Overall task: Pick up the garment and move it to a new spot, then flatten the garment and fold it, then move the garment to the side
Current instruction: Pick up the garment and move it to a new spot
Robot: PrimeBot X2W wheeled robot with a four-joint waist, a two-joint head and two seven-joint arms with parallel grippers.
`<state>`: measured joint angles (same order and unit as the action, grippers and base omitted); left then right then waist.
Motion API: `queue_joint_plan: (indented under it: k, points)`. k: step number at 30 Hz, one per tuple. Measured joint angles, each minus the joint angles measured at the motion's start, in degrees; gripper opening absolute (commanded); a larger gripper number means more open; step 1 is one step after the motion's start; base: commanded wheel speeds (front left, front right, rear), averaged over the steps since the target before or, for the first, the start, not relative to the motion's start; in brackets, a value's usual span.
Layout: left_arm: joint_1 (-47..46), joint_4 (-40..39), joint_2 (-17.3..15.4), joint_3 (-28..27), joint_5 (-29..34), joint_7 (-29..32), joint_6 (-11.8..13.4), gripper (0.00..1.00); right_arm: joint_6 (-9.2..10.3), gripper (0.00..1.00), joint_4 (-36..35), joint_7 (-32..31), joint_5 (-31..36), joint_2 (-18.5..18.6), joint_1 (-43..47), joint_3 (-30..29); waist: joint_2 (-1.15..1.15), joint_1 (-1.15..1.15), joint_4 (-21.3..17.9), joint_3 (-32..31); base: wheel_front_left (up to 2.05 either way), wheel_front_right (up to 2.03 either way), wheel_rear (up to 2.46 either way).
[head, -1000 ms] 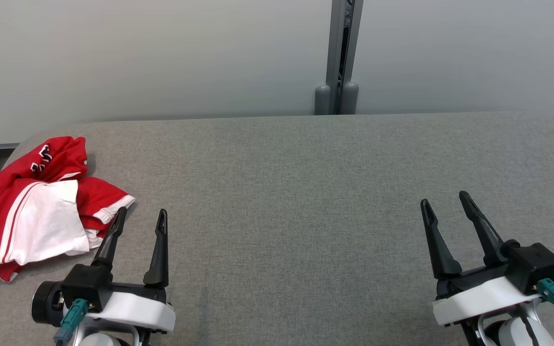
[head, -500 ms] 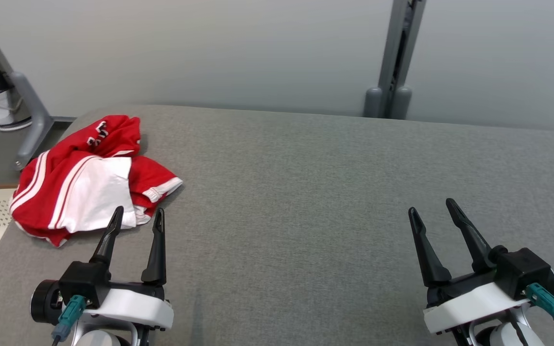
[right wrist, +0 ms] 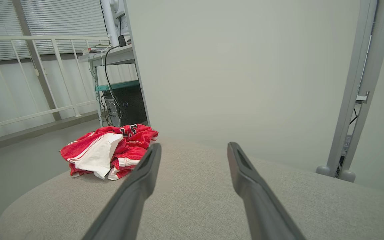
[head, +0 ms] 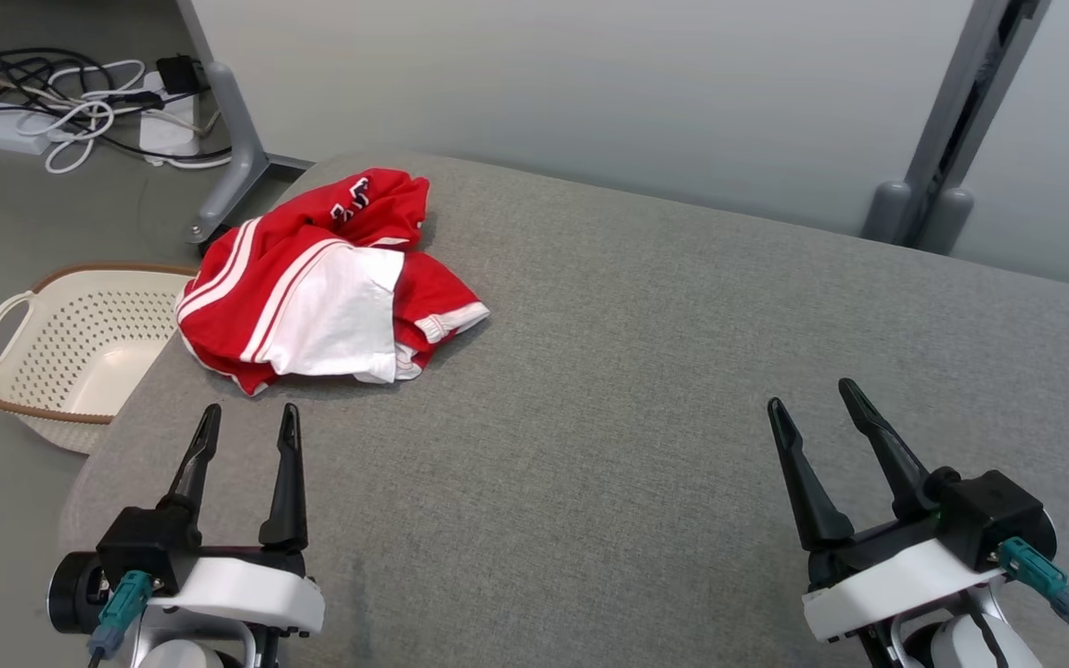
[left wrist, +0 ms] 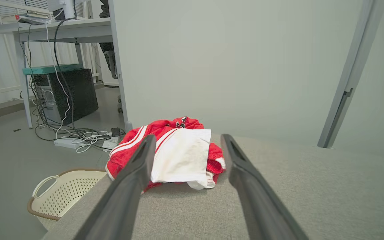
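Our left gripper (head: 251,408) sits over the near left corner of the table (head: 637,371). Its two fingers are spread apart with nothing between them. The tips point ahead at the garment (head: 312,278), which lies a little beyond them and does not touch them. In our left wrist view the heap shows in the gap between the two fingers.

Our right gripper (head: 810,393) is at the near right of the table, well apart from the left one. Its fingers are likewise parted and hold nothing, with bare grey cloth under them. In our right wrist view the garment lies off to the left of the fingers, far across the table.

The garment is a crumpled heap at the table's far left corner, close to the left edge. It is red with white stripes, a white panel lies on top, and a red fold at the back carries dark lettering. A white-trimmed hem sticks out toward the middle of the table.

On the floor just beside the table's left edge stands a cream basket (head: 70,353) with holes, a brown rim and a loop handle. Beyond it a grey leg (head: 228,139) slants up, and cables (head: 80,102) and a power strip lie past that. A pale wall (head: 590,83) runs behind the table, with a grey post (head: 952,139) at the far right. Our left wrist view also shows a black computer (left wrist: 68,93) under a desk (left wrist: 62,28).
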<state>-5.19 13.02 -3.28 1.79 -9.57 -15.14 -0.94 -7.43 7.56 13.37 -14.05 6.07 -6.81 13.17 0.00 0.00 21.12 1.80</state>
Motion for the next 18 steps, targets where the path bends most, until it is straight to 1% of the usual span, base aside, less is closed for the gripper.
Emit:
queue_joint_plan:
  k: [5, 8, 10, 12, 14, 18]
  points:
    - [0.0, 0.1, -0.1, -0.3, -0.6, 0.3, 0.2, 1.00, 0.00, 1.00, 0.3, 0.0, -0.1, 0.2, -0.4, 0.4, 0.00, 0.00, 0.9, 0.6, 0.00, 0.00, 0.00]
    - [-0.7, 0.1, -0.2, -1.3, -2.0, 2.7, 0.5, 1.00, 0.00, 1.00, 0.3, 0.0, -0.3, 0.3, -0.8, 0.6, 0.00, 0.00, 0.6, 0.9, 0.00, 0.00, 0.00]
    - [-2.0, 0.1, -0.5, -2.0, -3.8, 5.8, 0.2, 1.00, 0.00, 1.00, 0.3, -0.2, -0.4, 0.5, -0.9, 0.6, 0.00, 0.00, 0.2, 1.2, 0.00, 0.00, 0.00]
    - [-3.9, 0.2, -1.7, -2.8, -4.7, 10.0, 0.3, 1.00, 0.00, 1.00, 0.2, -0.2, -0.4, 0.7, -1.0, 0.6, 0.00, 0.00, -0.2, 1.8, 0.00, 0.00, 0.00]
    - [-6.5, 1.0, -3.4, -3.7, -5.2, 14.7, 0.8, 1.00, 0.00, 1.00, 0.0, -0.3, -0.4, 1.0, -1.7, 0.6, 0.00, 0.00, -0.6, 2.6, 0.00, 0.00, 0.00]
    - [-12.7, 2.5, -6.8, -6.1, -7.3, 21.8, 1.3, 1.00, 0.00, 1.00, -0.7, -0.9, -0.2, 1.3, -2.8, 0.9, 0.00, 0.00, -1.7, 4.7, 0.00, 0.00, 0.00]
